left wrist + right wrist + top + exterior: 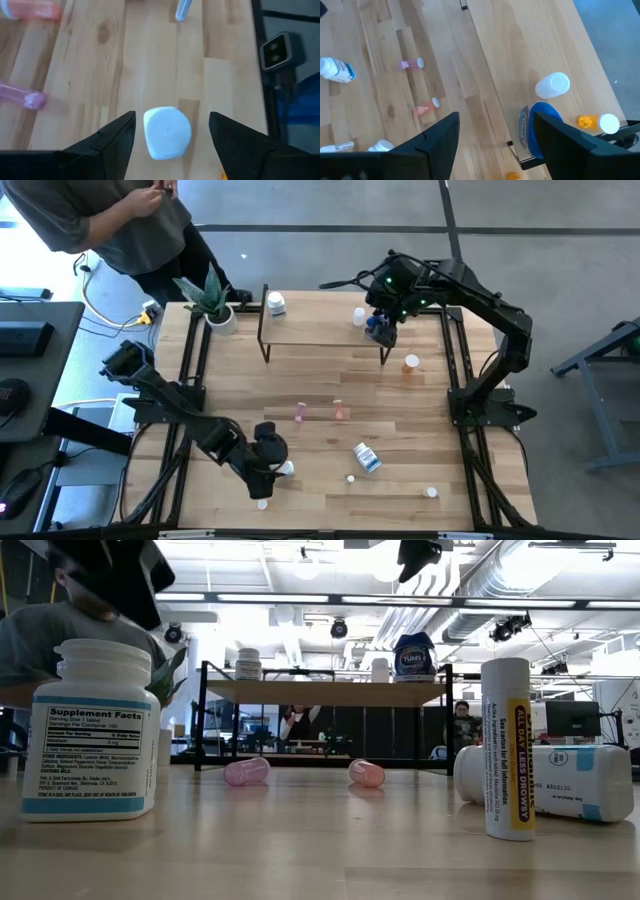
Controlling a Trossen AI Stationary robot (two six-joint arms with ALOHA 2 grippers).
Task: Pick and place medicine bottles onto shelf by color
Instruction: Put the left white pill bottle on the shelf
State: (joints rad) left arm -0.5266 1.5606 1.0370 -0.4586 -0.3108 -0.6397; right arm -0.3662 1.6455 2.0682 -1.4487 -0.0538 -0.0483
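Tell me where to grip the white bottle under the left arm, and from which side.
Grip the white plastic bottle across its round body, coming straight down from above. It stands upright on the wooden tabletop, cap up, with clear space on both sides. The left end effector hangs over it, open, one finger on each side.

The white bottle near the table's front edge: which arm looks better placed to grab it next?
The left: its open gripper already straddles the white bottle, while the right gripper hovers over the far shelf.

I see the wooden table (320, 380) carrying the shelf (320, 330) at its far edge, two pink bottles (318, 412) lying mid-table.
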